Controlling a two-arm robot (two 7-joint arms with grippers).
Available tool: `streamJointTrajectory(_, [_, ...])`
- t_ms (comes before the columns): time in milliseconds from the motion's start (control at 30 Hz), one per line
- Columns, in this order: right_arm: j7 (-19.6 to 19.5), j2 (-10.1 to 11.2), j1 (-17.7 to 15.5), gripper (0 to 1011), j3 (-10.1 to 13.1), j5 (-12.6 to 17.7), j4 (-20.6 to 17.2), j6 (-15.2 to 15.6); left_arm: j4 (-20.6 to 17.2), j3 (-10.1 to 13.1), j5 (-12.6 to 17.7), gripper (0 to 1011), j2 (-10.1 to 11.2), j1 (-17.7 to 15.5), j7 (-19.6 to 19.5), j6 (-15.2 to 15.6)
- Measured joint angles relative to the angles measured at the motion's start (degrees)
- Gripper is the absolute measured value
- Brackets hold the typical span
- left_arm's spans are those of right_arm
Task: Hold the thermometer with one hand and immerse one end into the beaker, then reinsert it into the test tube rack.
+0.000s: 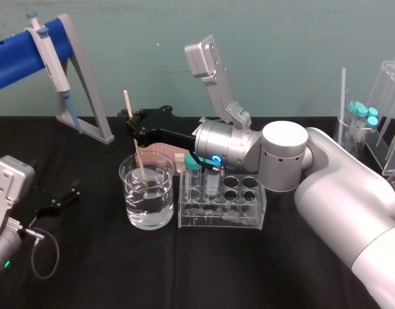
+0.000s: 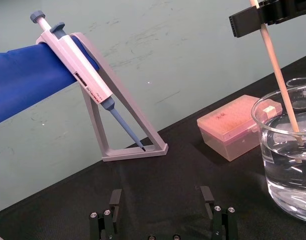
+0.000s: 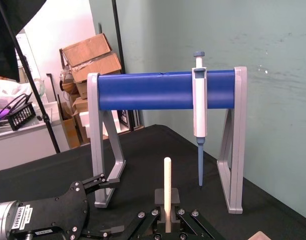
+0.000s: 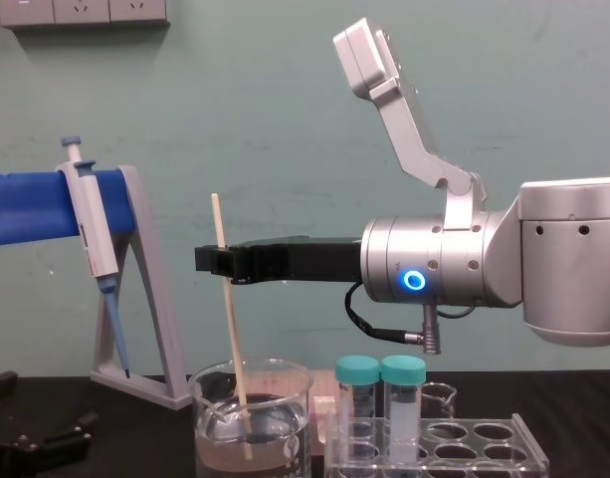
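Closest to the head camera, the left gripper (image 1: 69, 196) lies low over the surface (image 1: 107, 270) at the robot's left, idle and well apart from the glassware. Farther off, the right gripper (image 1: 135, 126) reaches leftward above the beaker (image 1: 160, 212), clenched on the thermometer (image 1: 138, 154), which slants down into it. Just beside the beaker, to its right, stands the rack (image 1: 216, 220), with two teal-capped tubes (image 1: 193, 168) at the end nearest the beaker and its other holes free

Left wrist view: the left gripper (image 2: 161, 199) is spread and empty. Beyond it the thermometer (image 2: 280, 75) crosses the rim of the beaker (image 2: 272, 170), and its lower end sits below the water line

Right wrist view: the thermometer (image 3: 167, 187) stands up between the closed jaws of the right gripper (image 3: 167, 216)

Chest view: the right gripper (image 4: 221, 261) pinches the thermometer (image 4: 230, 339) in its upper part. The tip is under water, just below the surface, well clear of the bottom of the beaker

Immersion looks to be the step in hand. The next move calls for a straight lift until the tip clears the rim, a short carry rightward past the tubes to a free hole in the rack (image 4: 484, 443), righting the tilt, then a slow descent before letting go
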Motion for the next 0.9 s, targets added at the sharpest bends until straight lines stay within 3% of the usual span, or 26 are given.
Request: streamJointTrajectory(900, [0.0,0.0,0.0,55,0.0,0.0,0.0,0.0,0.0,0.0,0.0,1004,0.0,0.0,0.0,0.0])
